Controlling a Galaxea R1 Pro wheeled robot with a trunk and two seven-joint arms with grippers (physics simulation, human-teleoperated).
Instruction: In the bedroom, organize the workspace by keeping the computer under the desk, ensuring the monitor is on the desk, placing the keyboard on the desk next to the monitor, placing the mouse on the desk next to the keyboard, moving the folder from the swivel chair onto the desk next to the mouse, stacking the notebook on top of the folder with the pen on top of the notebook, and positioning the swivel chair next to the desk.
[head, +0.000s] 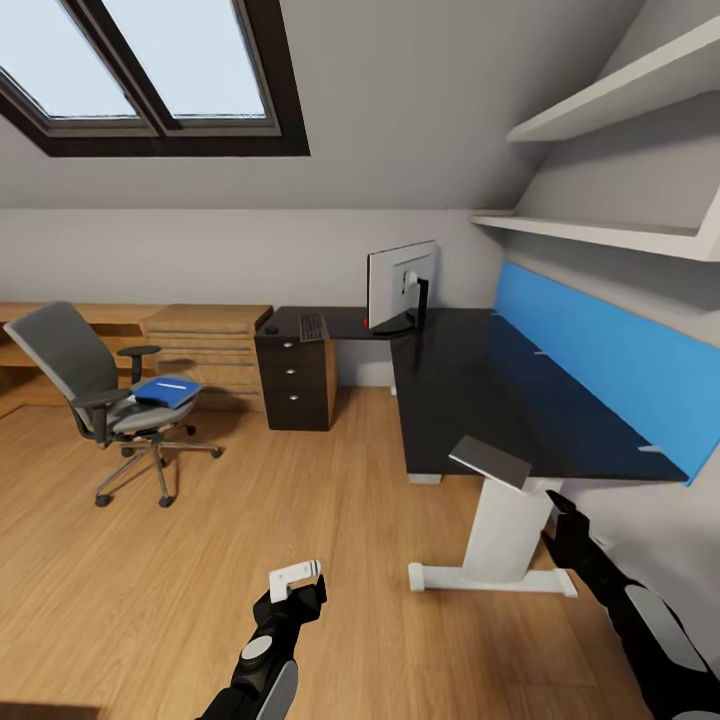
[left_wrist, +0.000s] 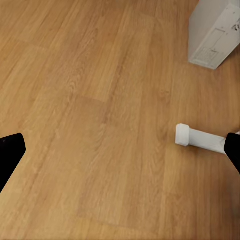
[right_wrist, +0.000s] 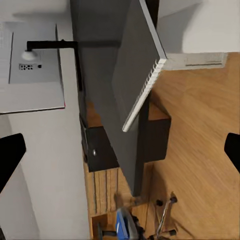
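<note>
The black L-shaped desk (head: 470, 390) with a blue back panel stands ahead on the right. On its far corner the monitor (head: 400, 285) shows its silver-grey back, with the keyboard (head: 312, 326) and the dark mouse (head: 271, 329) beside it. A grey spiral-bound notebook (head: 490, 462) overhangs the near desk edge, just above my open right gripper (head: 558, 505). The blue folder (head: 165, 390) lies on the swivel chair (head: 90, 385) at the left, a pale pen (head: 170, 385) on top of it. My left gripper (head: 298, 582) hangs open over the floor. The pale computer (left_wrist: 215, 32) stands on the floor.
A light wooden counter (head: 200, 335) runs along the far wall behind the chair. Dark drawers (head: 295, 380) carry the desk's left end, and a white desk leg (head: 500, 530) with a long foot (head: 490, 578) stands close ahead. Wall shelves (head: 620, 235) hang above the desk.
</note>
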